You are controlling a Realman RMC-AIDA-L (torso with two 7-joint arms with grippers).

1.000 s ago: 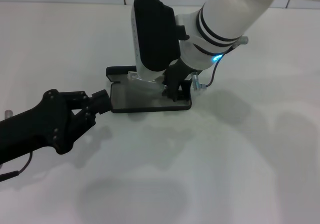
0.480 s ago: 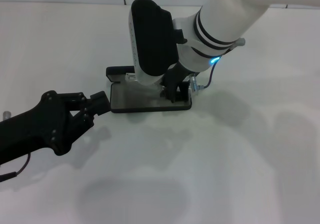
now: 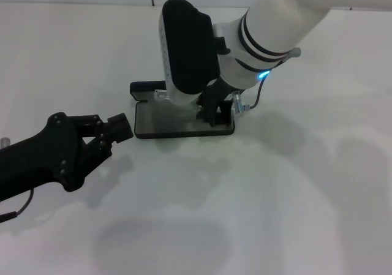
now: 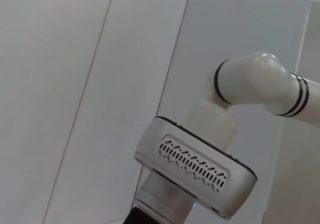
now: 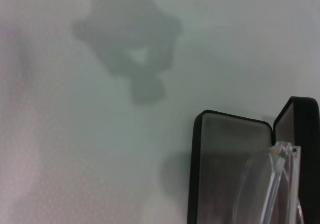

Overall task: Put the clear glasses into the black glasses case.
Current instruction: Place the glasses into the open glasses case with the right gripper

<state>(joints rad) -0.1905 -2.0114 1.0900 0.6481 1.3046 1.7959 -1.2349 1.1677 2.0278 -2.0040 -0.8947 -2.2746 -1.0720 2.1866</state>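
Note:
The black glasses case (image 3: 160,125) lies open on the white table, grey lining up, its lid (image 3: 144,88) standing at the back. My right gripper (image 3: 213,111) reaches down over the case's right half, shut on the clear glasses (image 3: 161,95), whose clear end shows above the left of the tray. In the right wrist view the clear glasses (image 5: 260,184) hang tilted just over the case (image 5: 220,154). My left gripper (image 3: 122,128) hangs raised, just off the case's left edge, a small gap from it.
The white table (image 3: 294,189) stretches bare to the front and right. The bulky white right forearm (image 3: 184,54) covers the middle of the case from above. The left wrist view shows only that arm's housing (image 4: 195,171) against a wall.
My left gripper has drawn back leftward and down from the case's left edge, which it seemed to touch a second ago. The right gripper with the glasses has barely moved.

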